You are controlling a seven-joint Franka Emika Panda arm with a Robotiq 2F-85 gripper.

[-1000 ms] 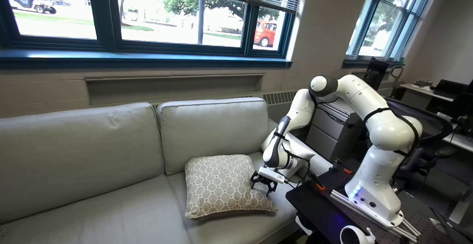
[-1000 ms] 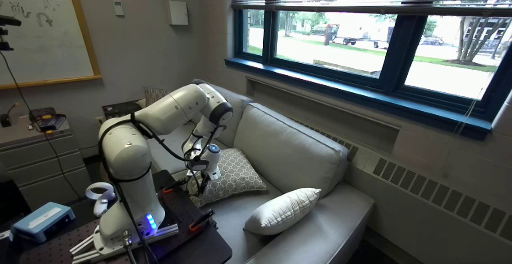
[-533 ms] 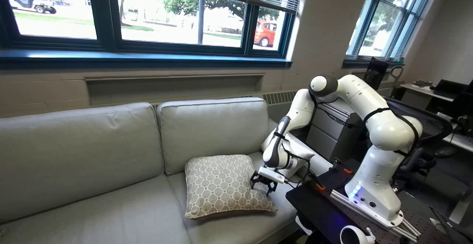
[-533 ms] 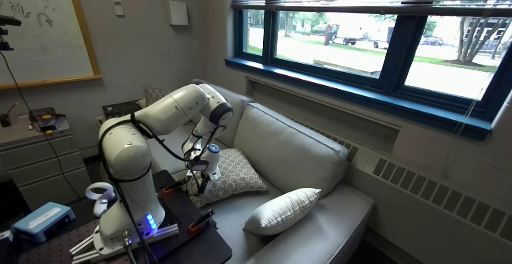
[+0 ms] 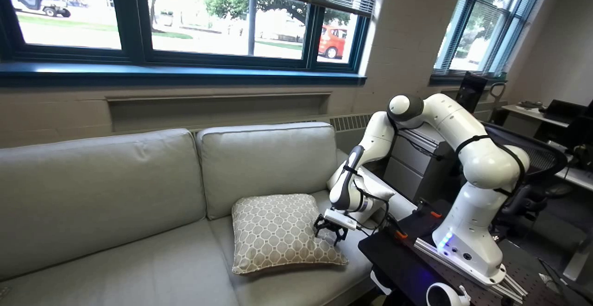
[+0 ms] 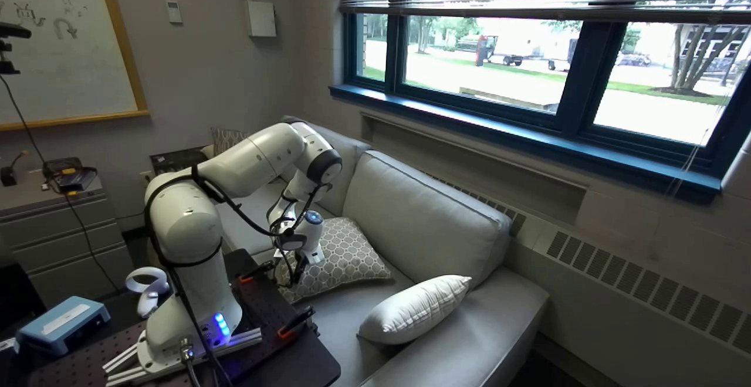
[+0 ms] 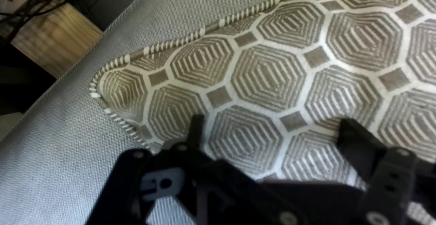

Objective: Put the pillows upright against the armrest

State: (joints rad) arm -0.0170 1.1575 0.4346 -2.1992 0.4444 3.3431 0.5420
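shown lying nearly flat on the couch seat (image 5: 162, 264): the tan lattice pillow (image 5: 278, 232), apart from the armrest (image 6: 487, 334). poised at its corner nearest the table (image 5: 394, 255): the hand (image 7: 271, 126), spread wide, gripping nothing, presumably set there for a pinch of cloth with which to tip the pillow up; contact not determinable. seen in an exterior view between tan lattice pillow and armrest: the cream-white pillow (image 6: 416, 311), tilted, apparently leaning on the armrest and so probably close to its intended pose. possibly in the way: this same pillow, taking up part of the armrest's inner side. to be noted: a tall back cushion (image 5: 268, 157) just behind the tan lattice pillow, likely to limit any swing; the table, bearing the arm (image 6: 252, 155) and crowding the front of the couch seat, with clamps (image 6: 298, 320) along its rim, probably to be cleared.
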